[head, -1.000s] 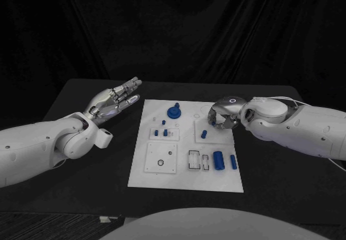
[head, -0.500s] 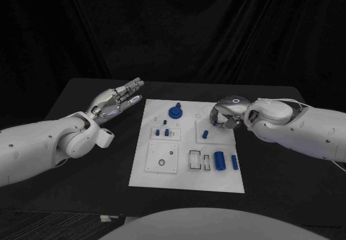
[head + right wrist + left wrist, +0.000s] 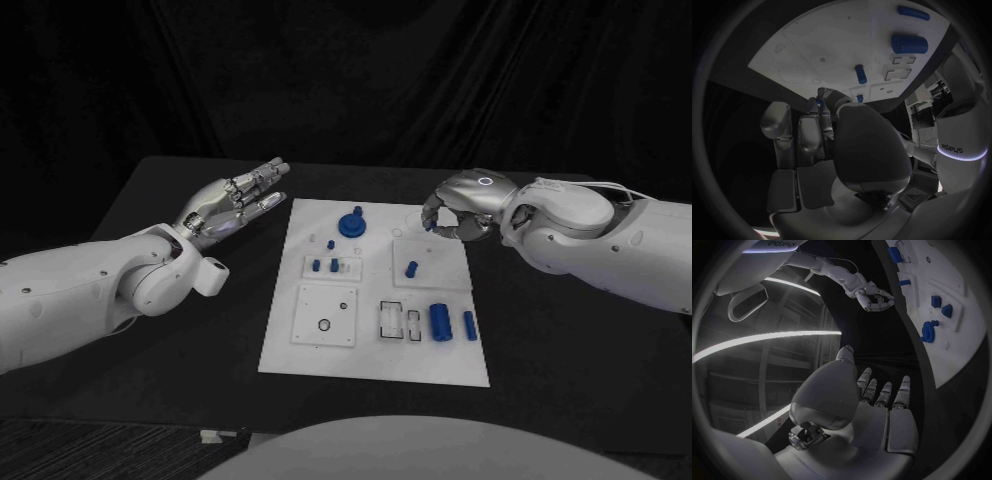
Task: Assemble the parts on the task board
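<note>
Head view first: board point(image 3: 372, 345) lies mid-table, with blue parts spread over it: a knob-like piece point(image 3: 351, 222) near the far edge, a short peg point(image 3: 410, 268) in the right panel, a thick cylinder point(image 3: 438, 322) and a thin one point(image 3: 467, 324) side by side nearer the robot. Right hand point(image 3: 456, 212) hangs over the board's far right corner, fingers curled in. It holds a small blue part there between the fingertips. Left hand point(image 3: 231, 204) is raised beside the board's left edge, fingers straight and apart, palm sideways, holding nothing.

Left wrist view: that hand point(image 3: 879, 410) shows flat and spread, well apart from the board point(image 3: 957, 335). Across from it the right hand point(image 3: 873, 296) is curled, fingertips drawn together.

Right wrist view: the right hand point(image 3: 826, 137) is above the board point(image 3: 836, 45), peg point(image 3: 861, 74) and thick cylinder point(image 3: 909, 44) beyond the fingertips. A trace of blue sits between the fingertips; too small to name.

Judgement: the step looks like a pick or placement at the far right corner. To do it well, come down slowly with the fingertips square over the target, keep the wrist level so a small piece stays upright, and avoid brushing the peg just beside it.
</note>
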Robot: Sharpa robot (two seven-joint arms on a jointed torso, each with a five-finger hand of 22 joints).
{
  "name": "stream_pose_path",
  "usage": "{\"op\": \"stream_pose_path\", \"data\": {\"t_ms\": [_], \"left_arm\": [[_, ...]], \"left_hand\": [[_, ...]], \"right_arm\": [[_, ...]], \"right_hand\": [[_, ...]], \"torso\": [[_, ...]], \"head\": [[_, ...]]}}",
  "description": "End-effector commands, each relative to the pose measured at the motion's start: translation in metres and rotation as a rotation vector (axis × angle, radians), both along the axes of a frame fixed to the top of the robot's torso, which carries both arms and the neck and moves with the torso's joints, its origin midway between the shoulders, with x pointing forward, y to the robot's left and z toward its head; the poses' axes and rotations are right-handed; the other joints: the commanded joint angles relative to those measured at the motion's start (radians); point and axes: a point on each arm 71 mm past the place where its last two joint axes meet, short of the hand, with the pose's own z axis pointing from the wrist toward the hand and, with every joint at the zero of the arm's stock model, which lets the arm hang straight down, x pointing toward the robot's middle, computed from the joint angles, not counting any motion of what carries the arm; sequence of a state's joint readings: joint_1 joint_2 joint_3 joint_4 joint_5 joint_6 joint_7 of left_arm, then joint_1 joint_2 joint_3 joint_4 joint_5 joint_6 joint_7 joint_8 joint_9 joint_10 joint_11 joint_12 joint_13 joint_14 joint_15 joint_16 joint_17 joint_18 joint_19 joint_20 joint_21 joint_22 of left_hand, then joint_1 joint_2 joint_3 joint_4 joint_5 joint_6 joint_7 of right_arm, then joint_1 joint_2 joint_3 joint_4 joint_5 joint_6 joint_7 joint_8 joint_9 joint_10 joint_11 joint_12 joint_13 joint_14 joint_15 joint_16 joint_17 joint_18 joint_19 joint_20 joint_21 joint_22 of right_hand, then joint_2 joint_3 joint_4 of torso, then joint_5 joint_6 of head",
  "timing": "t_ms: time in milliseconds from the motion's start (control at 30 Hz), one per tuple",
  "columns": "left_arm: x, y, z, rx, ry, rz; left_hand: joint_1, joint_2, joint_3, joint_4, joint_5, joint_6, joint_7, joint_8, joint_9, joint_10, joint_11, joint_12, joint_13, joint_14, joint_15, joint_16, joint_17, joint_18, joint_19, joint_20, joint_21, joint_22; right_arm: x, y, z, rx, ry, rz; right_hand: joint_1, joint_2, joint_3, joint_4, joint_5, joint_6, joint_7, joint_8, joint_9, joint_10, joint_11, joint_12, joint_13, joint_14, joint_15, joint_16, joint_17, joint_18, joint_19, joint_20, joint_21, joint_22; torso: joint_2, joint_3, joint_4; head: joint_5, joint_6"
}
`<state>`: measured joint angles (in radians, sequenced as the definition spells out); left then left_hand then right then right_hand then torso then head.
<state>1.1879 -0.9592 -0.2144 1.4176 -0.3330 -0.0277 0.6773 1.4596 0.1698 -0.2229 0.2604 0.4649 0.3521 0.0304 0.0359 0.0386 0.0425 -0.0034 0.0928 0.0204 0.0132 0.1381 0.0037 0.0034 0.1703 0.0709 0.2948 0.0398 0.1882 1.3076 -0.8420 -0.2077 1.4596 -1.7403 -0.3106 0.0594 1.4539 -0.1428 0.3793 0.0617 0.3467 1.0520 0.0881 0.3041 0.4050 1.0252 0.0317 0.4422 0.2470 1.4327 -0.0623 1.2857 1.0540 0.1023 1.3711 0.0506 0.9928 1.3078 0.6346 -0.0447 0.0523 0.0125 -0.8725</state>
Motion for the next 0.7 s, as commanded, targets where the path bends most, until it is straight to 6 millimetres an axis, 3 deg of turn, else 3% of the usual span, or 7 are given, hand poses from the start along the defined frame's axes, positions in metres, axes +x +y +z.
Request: {"op": "stream_pose_path", "data": {"t_ms": [33,233,433,700], "left_arm": [[-0.003,-0.002,0.008,-0.091,-0.099,-0.035],[-0.004,-0.004,0.005,-0.094,-0.093,-0.04],[-0.005,-0.006,0.002,-0.098,-0.092,-0.042],[-0.005,-0.007,0.0,-0.099,-0.087,-0.045]], "left_hand": [[0.014,0.0,0.001,-0.006,0.005,0.002,0.005,0.004,0.001,0.003,0.005,0.006,0.001,0.001,0.007,0.001,0.001,0.007,0.007,-0.001,0.006,0.002],[0.016,0.001,0.002,-0.007,0.007,0.002,0.006,0.004,0.001,0.005,0.007,0.009,0.002,0.004,0.007,0.002,0.002,0.007,0.01,-0.001,0.007,0.004],[0.018,0.002,0.002,-0.008,0.009,0.007,0.008,0.004,0.001,0.008,0.009,0.013,0.003,0.004,0.006,0.002,0.002,0.007,0.012,-0.002,0.008,0.004],[0.02,0.003,0.002,-0.008,0.012,0.009,0.01,0.005,0.002,0.012,0.011,0.018,0.004,0.005,0.005,0.002,0.002,0.007,0.013,-0.002,0.008,0.001]], "right_arm": [[-0.008,0.008,0.01,0.014,-0.017,0.0],[-0.03,0.033,0.015,0.012,0.03,0.075],[-0.046,0.062,0.014,0.005,0.074,0.158],[-0.053,0.094,0.003,-0.009,0.117,0.224]], "right_hand": [[0.001,0.008,0.005,-0.004,-0.007,-0.005,0.005,0.002,0.0,0.006,0.005,-0.001,-0.002,-0.007,0.004,-0.006,-0.005,0.006,-0.005,-0.001,-0.008,0.118],[0.004,0.009,0.011,-0.007,-0.008,-0.013,0.01,-0.004,-0.001,0.01,0.008,-0.005,-0.005,-0.01,0.009,-0.015,-0.015,0.007,-0.009,0.002,-0.016,0.116],[0.011,0.01,0.019,-0.014,-0.005,-0.016,0.019,-0.012,-0.003,0.02,0.012,-0.011,-0.01,-0.012,0.026,-0.021,-0.021,0.007,-0.015,0.012,-0.028,0.114],[0.015,0.009,0.026,-0.021,0.001,-0.025,0.029,-0.026,-0.008,0.02,0.023,-0.022,-0.016,-0.016,0.038,-0.029,-0.031,0.01,-0.024,0.022,-0.049,0.11]], "torso": [[0.0,-0.0004,0.0008],[0.0,0.0001,0.0],[-0.002,-0.0019,-0.0005],[-0.002,0.0014,-0.0005]], "head": [[-0.001,0.0],[0.011,0.0],[0.037,0.0],[0.055,0.0]]}}
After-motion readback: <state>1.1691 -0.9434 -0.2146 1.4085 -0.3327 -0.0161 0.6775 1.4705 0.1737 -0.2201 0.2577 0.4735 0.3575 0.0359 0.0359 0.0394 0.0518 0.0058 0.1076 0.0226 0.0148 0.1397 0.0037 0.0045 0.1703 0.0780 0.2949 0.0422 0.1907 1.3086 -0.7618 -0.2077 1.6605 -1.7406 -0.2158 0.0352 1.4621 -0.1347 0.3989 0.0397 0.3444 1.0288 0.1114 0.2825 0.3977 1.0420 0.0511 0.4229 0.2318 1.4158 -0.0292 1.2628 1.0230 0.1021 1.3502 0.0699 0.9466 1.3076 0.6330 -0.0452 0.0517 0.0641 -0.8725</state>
